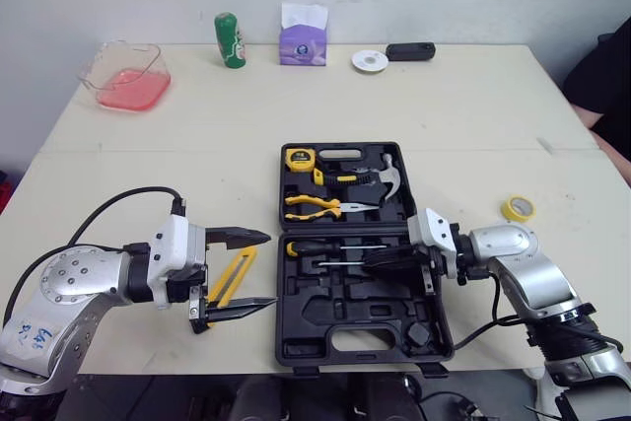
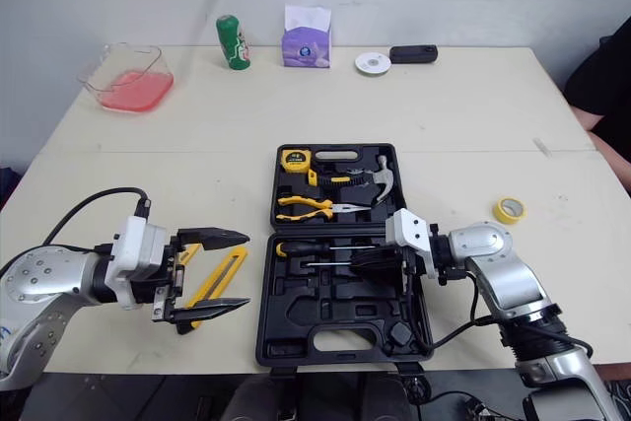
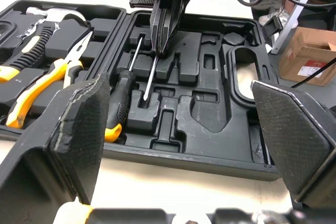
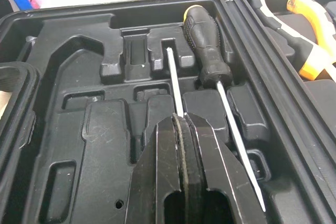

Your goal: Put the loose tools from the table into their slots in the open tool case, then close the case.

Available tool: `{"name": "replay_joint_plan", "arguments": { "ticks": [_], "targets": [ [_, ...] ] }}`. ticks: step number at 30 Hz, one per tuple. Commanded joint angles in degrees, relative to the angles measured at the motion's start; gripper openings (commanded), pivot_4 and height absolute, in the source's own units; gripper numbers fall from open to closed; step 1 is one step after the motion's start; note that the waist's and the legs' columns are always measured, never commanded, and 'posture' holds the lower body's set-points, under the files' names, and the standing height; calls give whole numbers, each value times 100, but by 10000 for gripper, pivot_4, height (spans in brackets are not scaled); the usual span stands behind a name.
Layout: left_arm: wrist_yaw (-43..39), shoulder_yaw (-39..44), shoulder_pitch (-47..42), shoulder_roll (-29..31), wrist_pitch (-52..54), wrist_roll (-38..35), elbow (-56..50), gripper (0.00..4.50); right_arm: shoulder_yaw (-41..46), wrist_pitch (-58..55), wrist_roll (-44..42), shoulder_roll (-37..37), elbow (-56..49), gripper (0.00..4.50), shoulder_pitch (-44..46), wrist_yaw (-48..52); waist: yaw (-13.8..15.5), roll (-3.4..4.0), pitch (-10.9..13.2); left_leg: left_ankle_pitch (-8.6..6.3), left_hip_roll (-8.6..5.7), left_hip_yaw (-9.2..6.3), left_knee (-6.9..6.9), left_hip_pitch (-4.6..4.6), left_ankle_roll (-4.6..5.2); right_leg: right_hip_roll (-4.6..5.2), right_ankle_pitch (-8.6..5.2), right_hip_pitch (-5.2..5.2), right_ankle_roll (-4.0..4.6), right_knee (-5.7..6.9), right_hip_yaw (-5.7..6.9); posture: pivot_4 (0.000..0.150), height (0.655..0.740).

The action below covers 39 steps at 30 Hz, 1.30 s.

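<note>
"Where is the right gripper [image 1: 380, 258]?"

"Inside the case [image 1: 296, 342], over its near half. Its fingers are clenched on the steel shaft of a thin screwdriver [image 4: 173, 82]. The shaft's far tip lies in a notch of the case's moulded tray, and the handle is hidden behind the fingers."

"And the other driver in there?"

"A black-handled screwdriver [image 4: 207, 45] lies in its slot just beside the held shaft, on the side toward the case's hinge. The two run roughly parallel."

"What about the left gripper [image 1: 268, 269]?"

"Released, with its fingers spread wide and nothing between them. It hovers left of the case, pointing toward it. Below it a yellow tool [image 1: 235, 273] lies loose on the counter [image 1: 197, 145], just off the case's left edge. Neither finger touches that tool."

"What does the far half of the case hold?"

"A tape measure [image 1: 300, 158] sits at its left corner. Pliers [image 1: 314, 206] with yellow grips lie nearer the hinge, and a hammer [image 1: 385, 179] is toward the right."

"Anything else loose?"

"A roll of yellow tape [image 1: 519, 208] lies on the counter right of the case, well apart from it. The case lies open and flat."
</note>
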State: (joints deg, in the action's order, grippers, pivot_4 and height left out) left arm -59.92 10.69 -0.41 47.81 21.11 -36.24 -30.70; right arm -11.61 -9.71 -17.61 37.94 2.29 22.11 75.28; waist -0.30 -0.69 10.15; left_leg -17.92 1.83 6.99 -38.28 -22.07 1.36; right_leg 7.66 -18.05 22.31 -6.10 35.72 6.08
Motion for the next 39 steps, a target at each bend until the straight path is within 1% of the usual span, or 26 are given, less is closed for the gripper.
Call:
{"name": "replay_joint_plan", "arguments": {
  "ticks": [1, 3, 6, 9, 11, 16, 18, 19, 21, 22, 25, 27, 28, 32, 35, 39],
  "targets": [
    [-17, 157, 16, 79, -54, -2, -102, 45000, -419, -430, 635, 175, 249, 394, -172, -246, -1, -9, -8, 0, 0, -1, 0, 2, 0, 1, 0, -2, 0, 0, 0, 1500, 7400],
    [9, 128, 40, 57, -99, 54, -92, 45000, -507, -687, 709, 137, 106, 394, -242, -467, -2, -10, -12, -3, 3, -5, 2, 16, -4, 5, -1, -17, 3, -4, -2, 1500, 7400],
    [90, 115, 34, 9, -108, 89, -79, 45000, -660, -841, 763, 217, -145, 394, -323, -457, -5, -13, -25, -28, 16, -10, 18, 87, -21, 25, -8, -88, 16, -25, -8, 1500, 7400],
    [92, 109, 119, 12, -122, 111, -91, 45000, -611, -946, 661, 221, -272, 394, -335, -467, -1, -16, -28, -32, 24, -11, 20, 88, -26, 24, -12, -87, 23, -24, -21, 1500, 7400],
    [110, 153, 145, 5, -126, 103, -67, 45000, -409, -829, 417, 140, -352, 394, -339, -435, 0, -18, -28, -33, 29, -13, 21, 86, -29, 21, -14, -86, 28, -24, -22, 1500, 7400],
    [184, 424, 284, -26, -166, 67, 22, 45000, 427, -276, -426, -39, -628, 394, -523, -249, 13, -2, -13, -33, 31, -14, 22, 75, -30, 18, -16, -79, 30, -28, -21, 1500, 7400],
    [192, 508, 347, -27, -170, 62, 31, 45000, 637, -115, -667, -86, -680, 394, -596, -158, 10, 9, -3, -33, 30, -14, 22, 69, -28, 17, -16, -74, 30, -28, -21, 1500, 7400],
    [184, 593, 427, -18, -145, 28, 28, 45000, 781, -45, -908, -35, -730, 394, -671, 93, 8, 15, 4, -33, 30, -13, 22, 67, -28, 16, -16, -73, 29, -28, -21, 1500, 7400],
    [158, 1097, 811, -22, -224, 85, 228, 45000, 1495, -26, -1239, 193, -834, 394, -915, 7, 6, 24, 10, -33, 30, -12, 22, 65, -27, 13, -15, -71, 29, -28, -19, 1500, 7400],
    [218, 1323, 948, -60, -260, 114, 317, 45000, 1808, -485, -1635, 379, -943, 394, -1033, 15, 3, 34, 16, -34, 31, -12, 23, 65, -26, 12, -16, -71, 29, -29, -18, 1500, 7400],
    [378, 1843, 1231, -167, -392, 196, 626, 45000, 2363, -384, -1646, 700, -956, 9923, -1315, -53, 13, 37, 25, -36, 31, -11, 25, 65, -21, 12, -16, -70, 29, -36, -14, 1500, 7400],
    [404, 2128, 1410, -233, -547, 311, 889, 45000, 2800, 5, -1528, 721, -781, 19128, -1424, -250, 9, 34, 24, -38, 36, -11, 25, 66, -19, 10, -16, -71, 29, -37, -14, 1500, 7400],
    [426, 2261, 1496, -266, -614, 369, 1012, 45000, 3012, 232, -1434, 752, -636, 24564, -1471, -315, 7, 35, 24, -41, 40, -11, 25, 66, -18, 7, -16, -71, 30, -38, -15, 1500, 7400],
    [517, 3009, 1968, -455, -956, 540, 1652, 45000, 4020, 1393, -1062, 931, 371, 44524, -1851, -460, 9, 35, 25, -47, 40, -5, 28, 65, -30, 5, -17, -67, 32, -44, -16, 1500, 7400],
    [646, 3485, 2124, -598, -1319, 648, 2278, 45000, 4459, 2044, -806, 1088, 1025, 44524, -2241, -494, 23, 33, 26, -53, 41, -2, 36, 63, -25, 2, -17, -70, 32, -68, -11, 1500, 7400],
    [969, 3955, 2292, -803, -1678, 808, 3091, 45000, 5056, 2495, -638, 1267, 1900, 44524, -2543, -914, 1, 33, 26, -63, 43, 5, 36, 64, -22, 3, -17, -70, 31, -75, -13, 1500, 7400]
  ]
}}
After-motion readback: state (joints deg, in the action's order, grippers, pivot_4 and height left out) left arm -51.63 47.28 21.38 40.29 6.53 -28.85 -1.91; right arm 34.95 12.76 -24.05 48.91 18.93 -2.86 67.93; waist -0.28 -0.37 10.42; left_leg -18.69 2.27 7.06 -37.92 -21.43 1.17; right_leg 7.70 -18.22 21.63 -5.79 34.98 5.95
